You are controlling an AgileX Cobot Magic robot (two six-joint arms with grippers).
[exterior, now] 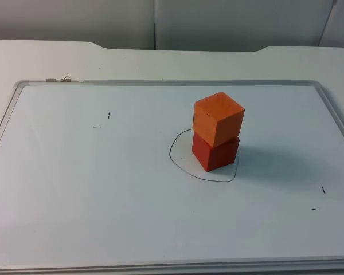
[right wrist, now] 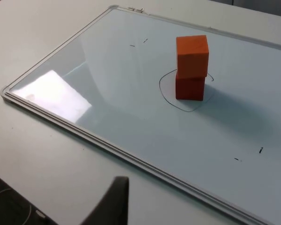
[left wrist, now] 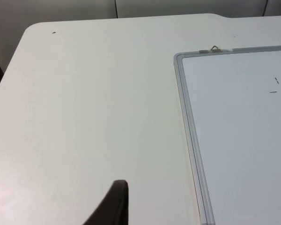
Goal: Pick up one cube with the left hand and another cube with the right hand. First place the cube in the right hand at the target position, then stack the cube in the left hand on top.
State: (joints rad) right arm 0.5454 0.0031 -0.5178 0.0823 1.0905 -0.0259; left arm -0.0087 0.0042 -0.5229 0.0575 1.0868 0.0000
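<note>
- A white table (exterior: 46,57) runs back to a grey partition wall (exterior: 74,17). On it lies a whiteboard (exterior: 103,189) with a pale metal frame; small dark pen marks dot its surface, and a hanging clip (exterior: 62,79) sits on its far edge towards the left.
- Left gripper (left wrist: 113,206): in the left wrist view one black fingertip stands over bare table just beside the whiteboard's (left wrist: 234,140) left frame. Its fingers touch nothing there; I cannot tell how far apart they stand.
- Towards the right of the board's middle, a hand-drawn black outline (exterior: 180,166) rings the target spot. The red cube (exterior: 215,153) sits inside it, and the orange cube (exterior: 218,119) rests on top, turned slightly so its corners overhang.
- Right gripper (right wrist: 112,204): one black fingertip shows above the table near the board's (right wrist: 107,103) edge, holding nothing; the gap between its fingers cannot be judged. The stacked cubes (right wrist: 192,68) stand well apart from it, across the board.
</note>
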